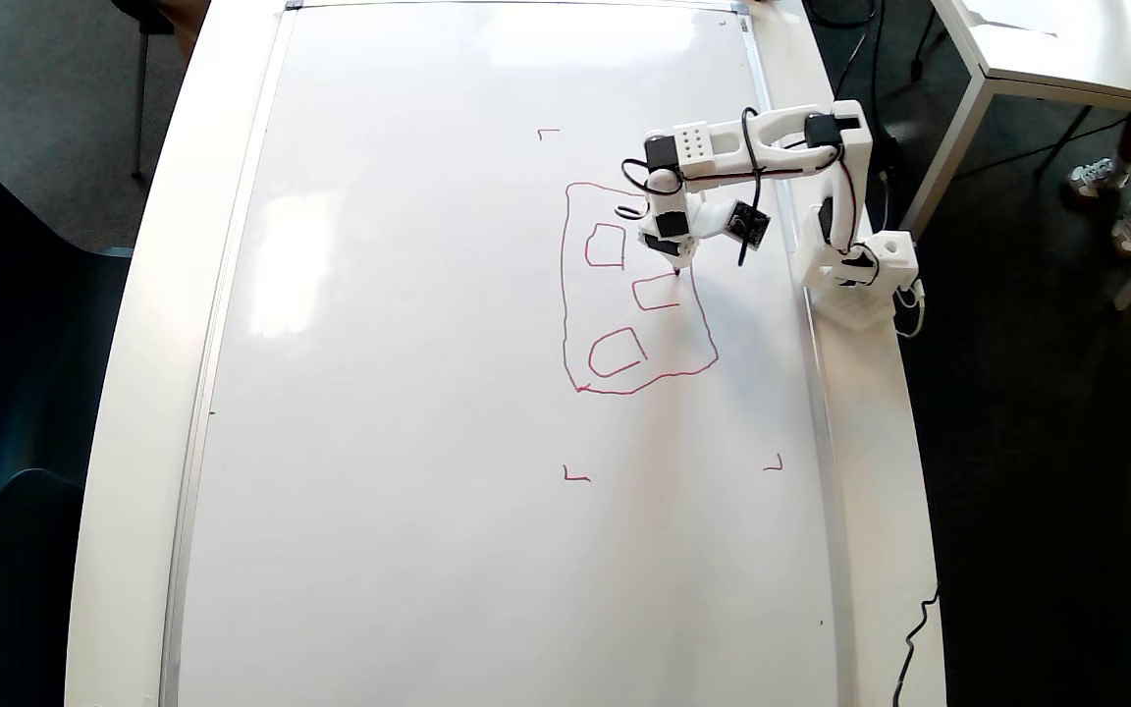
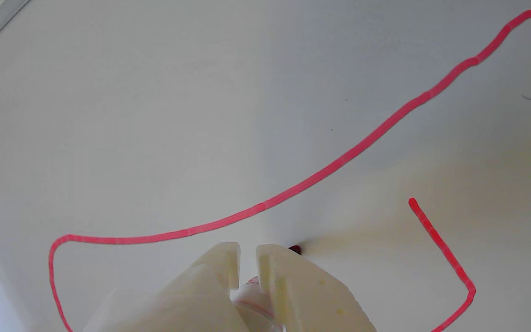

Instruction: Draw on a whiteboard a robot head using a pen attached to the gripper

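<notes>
In the overhead view, the robot head [image 1: 636,290] lies on the whiteboard's [image 1: 408,393] right half, near the arm's base [image 1: 860,275].

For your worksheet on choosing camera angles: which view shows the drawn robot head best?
The overhead view: the whole robot head shows, outline plus three inner boxes, the arm hiding only its upper right. The wrist view shows just stretches of its red outline and parts of two boxes.

Looks like an office or classroom: white tables [image 1: 1066,59], grey carpet [image 1: 1017,442], someone's sneakers [image 1: 1091,177] showing nearby.
</notes>
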